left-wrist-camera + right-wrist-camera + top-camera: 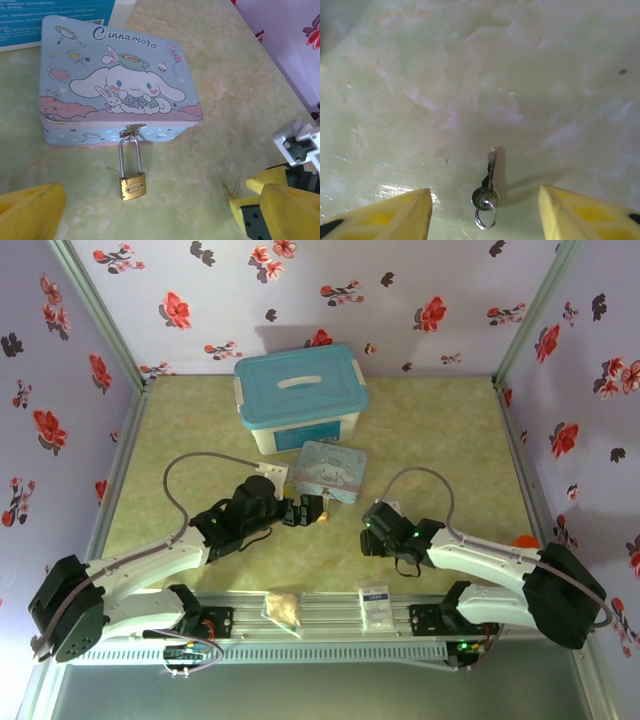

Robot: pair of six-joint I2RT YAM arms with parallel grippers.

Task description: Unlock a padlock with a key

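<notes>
Top external view: green marbled table enclosed by floral walls. Left gripper, jaws wide apart, sits high before the padlock, which is hasped to the cartoon tin mid-table. Right gripper, jaws spread, straddles the key lying flat.

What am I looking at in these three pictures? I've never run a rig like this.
Two robot arms sit side by side on a table. The overhead picture looks down on both, with a blue-lidded box and a cartoon tin beyond them. The other two come from cameras on the wrists; the yellow shapes are each gripper's own fingers. The left gripper is open, holding nothing; the padlock lies ahead of it, its shackle hooked through the tin's clasp. The right gripper is open too, above the key, which lies flat on the table with a small ring on it.
</notes>
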